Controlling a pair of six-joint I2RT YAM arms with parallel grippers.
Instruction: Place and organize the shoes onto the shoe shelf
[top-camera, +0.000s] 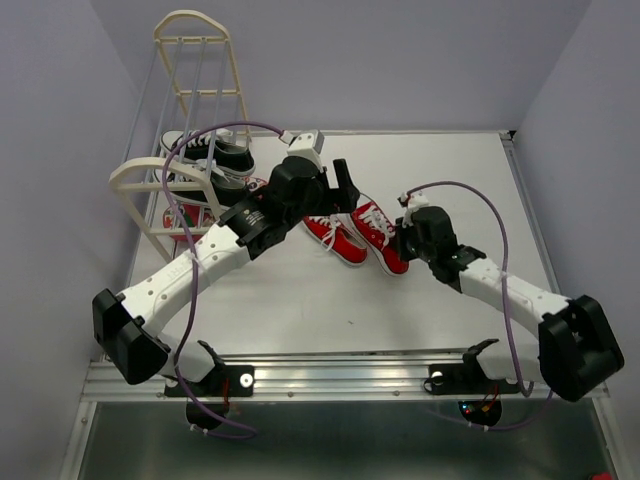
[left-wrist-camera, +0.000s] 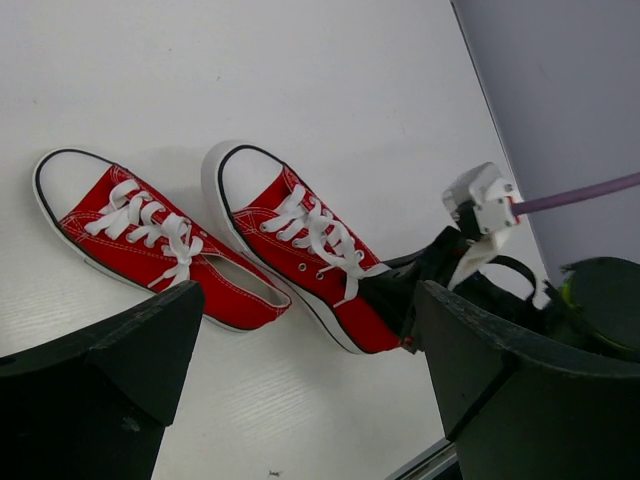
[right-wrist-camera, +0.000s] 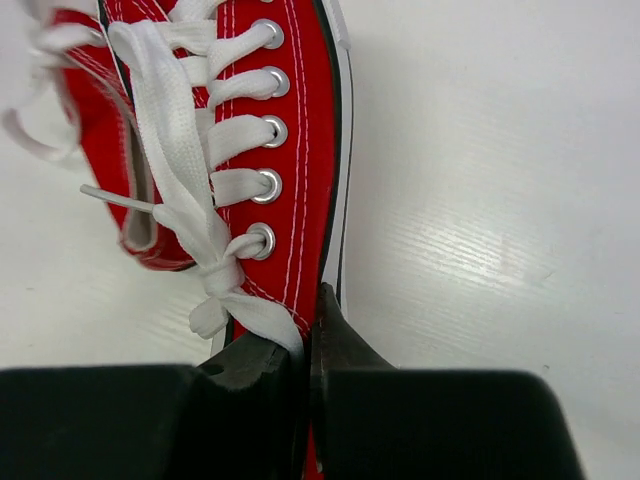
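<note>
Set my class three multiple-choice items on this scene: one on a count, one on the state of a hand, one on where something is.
1. How many red sneakers show? A one; B two; C four.
2. The right hand is: A open in the air; B shut on a red sneaker; C shut on nothing.
3. Where are the black sneakers? A on the shoe shelf; B beside the red sneakers; C in the right hand.

1 B: the left wrist view shows a pair side by side.
2 B: it pinches the sneaker's side wall.
3 A: the top view shows them resting on the shelf's rails.
</note>
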